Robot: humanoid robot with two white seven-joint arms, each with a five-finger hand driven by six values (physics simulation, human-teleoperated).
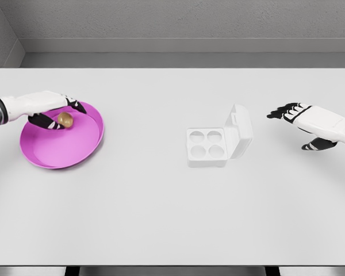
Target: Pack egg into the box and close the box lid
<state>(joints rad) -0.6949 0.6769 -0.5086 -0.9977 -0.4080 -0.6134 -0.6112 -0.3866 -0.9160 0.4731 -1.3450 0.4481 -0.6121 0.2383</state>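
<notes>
**Securing the egg before the carry**

The left hand [49, 109] reaches over the pink plate [83, 150], which sits at about nine o'clock on the white surface [161, 213]. Its fingers [76, 105] curl narrowly around the brown egg [65, 119] near the plate's far edge; whether they grip it firmly or only bracket it cannot be told from here. The white egg box [207, 148] lies near the centre, slightly toward three o'clock, with four empty cups and its lid [240, 127] hinged open on the three o'clock side. The right hand [310, 123] hovers well apart at three o'clock, fingers loosely spread and holding nothing.

The step in hand looks like the pick-up. To do it well, the fingers should close evenly on both sides of the egg, since a round shell can squirt out of a lopsided pinch. Lift straight up to clear the plate rim before swinging toward three o'clock. A cup on the nine o'clock side offers the shortest reach, away from the lid.
</notes>
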